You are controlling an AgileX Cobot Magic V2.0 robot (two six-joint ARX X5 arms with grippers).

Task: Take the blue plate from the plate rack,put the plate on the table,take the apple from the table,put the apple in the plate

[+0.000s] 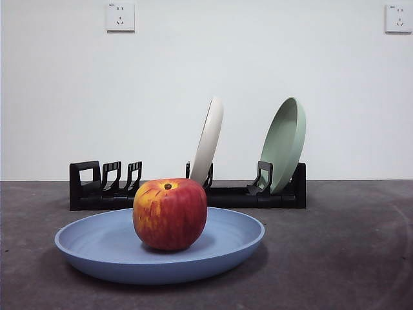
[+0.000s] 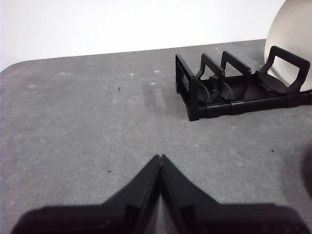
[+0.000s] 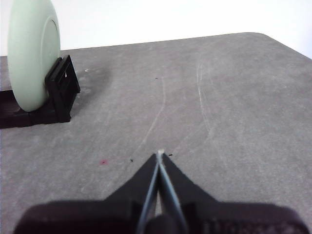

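Apple upright in the middle of the blue plate, stem dimple up; plate flat on the table, in front of the plate rack and apart from it. Standing tilted in the rack: a cream-white plate near the middle, a pale green plate at one end. Three holders at the other end without plates.

Left gripper with jaws pressed together, tips touching, holding nothing, above bare table. Ahead of it and to one side, well apart: the free end of the rack with the squared loop, then the edge of the cream-white plate.

Right gripper also closed tight and holding nothing, over bare table. Far ahead and to the side of it: the green plate in the last holder. Apple and blue plate seen only from the front view, touched by neither gripper.
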